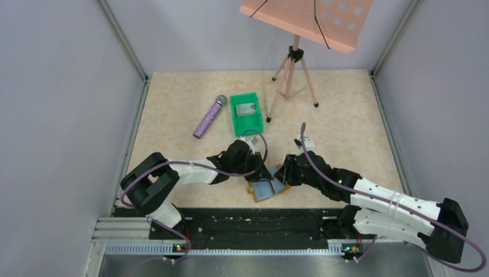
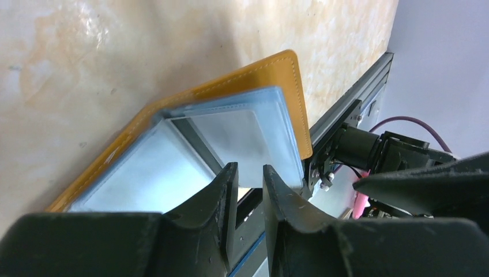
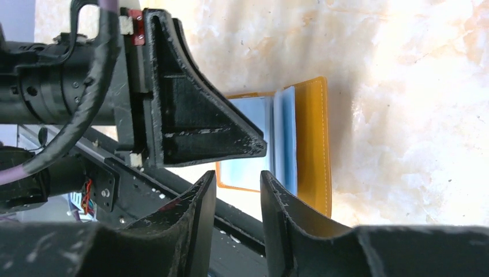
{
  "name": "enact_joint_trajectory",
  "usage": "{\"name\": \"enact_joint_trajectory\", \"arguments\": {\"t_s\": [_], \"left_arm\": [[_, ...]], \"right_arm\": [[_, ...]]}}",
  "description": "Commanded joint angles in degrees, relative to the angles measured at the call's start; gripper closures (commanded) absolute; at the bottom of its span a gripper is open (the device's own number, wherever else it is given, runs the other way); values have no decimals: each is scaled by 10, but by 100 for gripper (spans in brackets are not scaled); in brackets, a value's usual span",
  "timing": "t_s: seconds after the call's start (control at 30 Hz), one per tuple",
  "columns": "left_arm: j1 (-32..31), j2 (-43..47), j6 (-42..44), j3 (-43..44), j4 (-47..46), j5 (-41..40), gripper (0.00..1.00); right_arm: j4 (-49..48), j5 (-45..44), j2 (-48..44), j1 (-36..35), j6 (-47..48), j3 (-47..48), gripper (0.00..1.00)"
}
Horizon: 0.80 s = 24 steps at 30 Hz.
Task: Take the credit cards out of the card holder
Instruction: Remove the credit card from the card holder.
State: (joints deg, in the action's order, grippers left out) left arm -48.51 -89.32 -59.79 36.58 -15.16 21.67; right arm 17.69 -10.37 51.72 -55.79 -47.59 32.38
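1. card holder (image 1: 266, 189) lay open on the table (image 1: 346, 115), tan-orange cover down, pale blue-grey pockets up, one pocket leaf standing partly lifted.
2. left gripper (image 2: 249, 183) sat at the holder's left far edge, tips over the pocket edge. its fingers (image 2: 225, 190) were nearly together w/ a thin slit between them. couldn't tell whether they pinched a pocket or card.
3. right gripper (image 3: 238, 187) sat at the holder's right side, facing the left one. fingers stood a little apart, w/ the holder's orange edge seen in the gap. couldn't tell if it touched or gripped.
4. a pale grey rectangle showed inside one pocket in the left wrist view. unclear if that was a card.
5. green bin (image 1: 246, 112) stood beyond the holder, away from the arm bases, w/ one silvery-grey credit card (image 1: 246, 108) lying flat inside.
6. purple mic (image 1: 209, 116) lay beyond the holder and to its left, just beside the bin.
7. pink music stand (image 1: 305, 17) on a tripod stood well beyond the holder, to its right.
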Motion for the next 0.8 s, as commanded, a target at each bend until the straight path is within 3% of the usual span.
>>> {"name": "enact_joint_trajectory", "arguments": {"t_s": [0.0,0.4,0.77], "left_arm": [[-3,-27,13,35,-24,10,72],[-2,55,46,54,93,-98,71],[-3,70,19,10,74,-94,71]], "right_arm": [[15,-11,-16,5,23,16,68],[-34,35,40,18,32,5,72],[-139,125,101,58,3,-48,75]]}}
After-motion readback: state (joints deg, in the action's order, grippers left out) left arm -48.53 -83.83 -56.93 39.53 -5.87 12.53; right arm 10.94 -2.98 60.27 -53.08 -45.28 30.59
